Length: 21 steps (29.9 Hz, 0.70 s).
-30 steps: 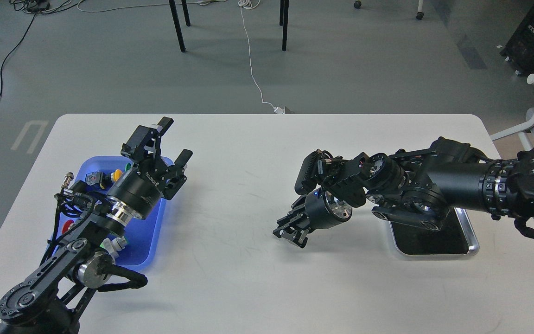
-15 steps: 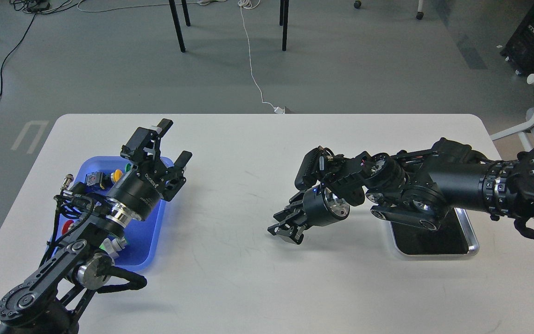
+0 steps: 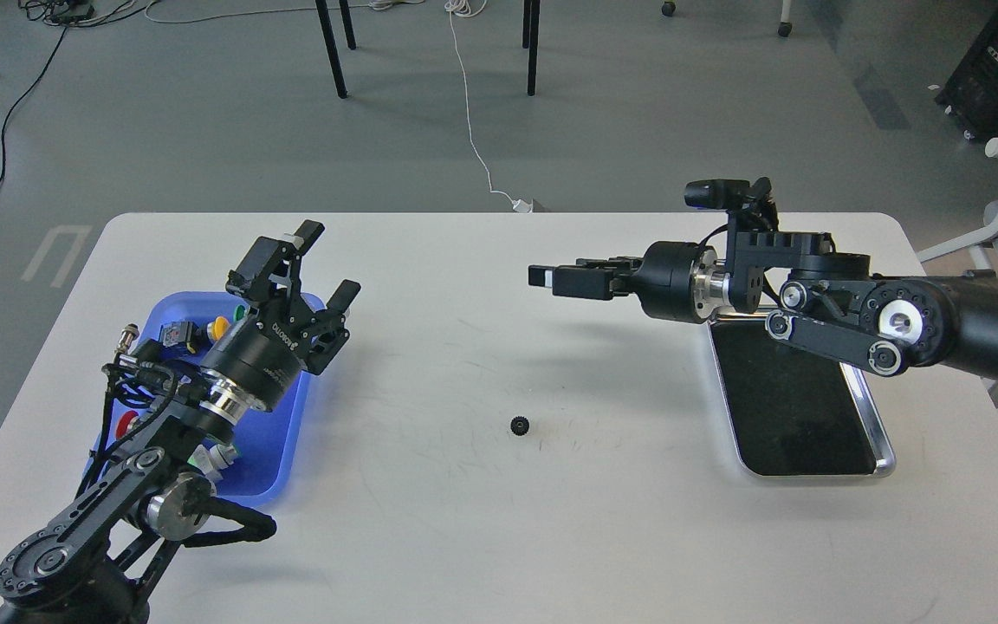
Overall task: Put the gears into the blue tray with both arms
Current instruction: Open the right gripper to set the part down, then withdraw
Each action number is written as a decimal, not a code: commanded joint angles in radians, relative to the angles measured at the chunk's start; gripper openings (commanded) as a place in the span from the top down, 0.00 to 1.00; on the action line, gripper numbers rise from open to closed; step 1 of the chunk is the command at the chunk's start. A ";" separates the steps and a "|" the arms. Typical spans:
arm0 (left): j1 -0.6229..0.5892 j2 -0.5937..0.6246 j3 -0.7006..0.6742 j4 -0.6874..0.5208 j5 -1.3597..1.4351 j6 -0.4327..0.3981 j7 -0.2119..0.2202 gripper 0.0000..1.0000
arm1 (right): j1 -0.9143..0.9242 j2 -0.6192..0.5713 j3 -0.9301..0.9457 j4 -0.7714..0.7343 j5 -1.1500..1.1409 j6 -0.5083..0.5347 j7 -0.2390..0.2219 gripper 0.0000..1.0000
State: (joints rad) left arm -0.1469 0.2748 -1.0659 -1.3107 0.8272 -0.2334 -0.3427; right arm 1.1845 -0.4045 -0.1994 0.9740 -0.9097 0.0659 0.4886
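Note:
One small black gear (image 3: 520,425) lies alone on the white table, near its middle. The blue tray (image 3: 278,451) sits at the left, with coloured push-button switches (image 3: 218,327) in it and my left arm over much of it. My left gripper (image 3: 328,262) hovers above the tray's far right corner, open and empty. My right gripper (image 3: 542,276) is raised over the table, pointing left, well above and behind the gear. It is seen side-on, so its fingers overlap and the gap cannot be judged. Nothing shows between them.
A silver-rimmed metal tray (image 3: 802,416) with a black inside lies at the right, under my right forearm. Beyond the table's far edge are a white cable (image 3: 473,130) and black chair legs on the grey floor. A white chair stands at far right.
My right gripper was low over the table centre; it has lifted and swung up and back to the right, leaving the gear uncovered on the table. The left arm has not moved.

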 commanded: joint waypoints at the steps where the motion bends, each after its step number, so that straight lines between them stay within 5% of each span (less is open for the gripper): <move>1: -0.005 -0.002 0.009 0.001 0.001 -0.001 -0.009 0.02 | -0.149 -0.079 0.167 0.048 0.224 0.000 0.000 0.03; 4: -0.010 -0.002 0.012 0.001 0.003 -0.001 -0.021 0.02 | -0.204 -0.089 0.233 0.052 0.275 0.000 0.000 0.03; 5: -0.022 0.004 0.012 0.004 0.013 -0.001 -0.065 0.02 | -0.358 -0.097 0.424 0.054 0.364 0.009 0.000 0.03; 7: -0.022 0.004 0.012 0.004 0.013 -0.001 -0.065 0.02 | -0.359 -0.097 0.426 0.054 0.365 0.009 0.000 0.03; 8: -0.039 0.018 0.020 0.007 0.027 -0.001 -0.079 0.02 | -0.517 -0.097 0.606 0.057 0.461 0.018 0.000 0.02; 12: -0.062 0.058 0.078 0.004 0.143 -0.020 -0.105 0.02 | -0.669 -0.096 0.791 0.054 0.653 0.124 0.000 0.02; 14: -0.085 0.075 0.115 0.002 0.235 -0.032 -0.142 0.02 | -0.718 -0.097 0.831 0.048 0.748 0.185 0.000 0.02; 21: -0.224 0.095 0.315 0.002 0.744 -0.035 -0.146 0.02 | -0.783 -0.152 0.847 0.048 0.851 0.259 0.000 0.01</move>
State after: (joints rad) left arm -0.3083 0.3665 -0.8348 -1.3083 1.3627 -0.2685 -0.4878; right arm 0.4200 -0.5445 0.6446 1.0200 -0.0715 0.3143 0.4886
